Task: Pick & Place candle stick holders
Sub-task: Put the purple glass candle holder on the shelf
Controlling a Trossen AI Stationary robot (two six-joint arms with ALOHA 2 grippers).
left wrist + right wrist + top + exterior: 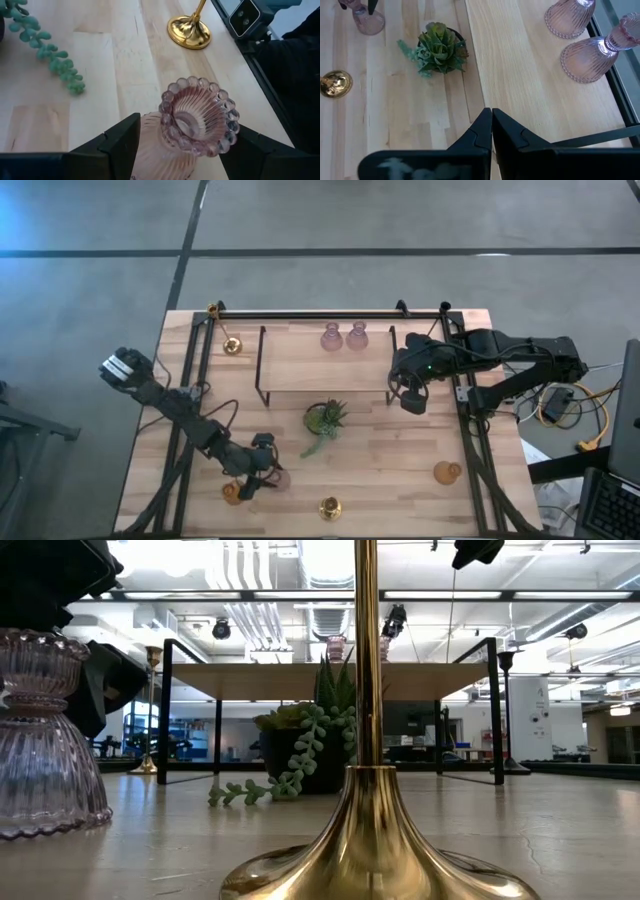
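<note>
The left gripper (182,150) sits low at the table's near left, its fingers (122,142) set apart on either side of a pale pink holder (197,122) that stands upright between them; whether the pads actually touch the glass is hard to tell. An amber holder (232,493) stands just to its left, a brass holder (330,507) to its right near the front edge, and the potted plant (325,418) farther in. The left arm reaches in diagonally from the far left. The right gripper (491,131), fingers together, hovers at the shelf's (300,385) right end, with two pink holders (344,336) on it.
</note>
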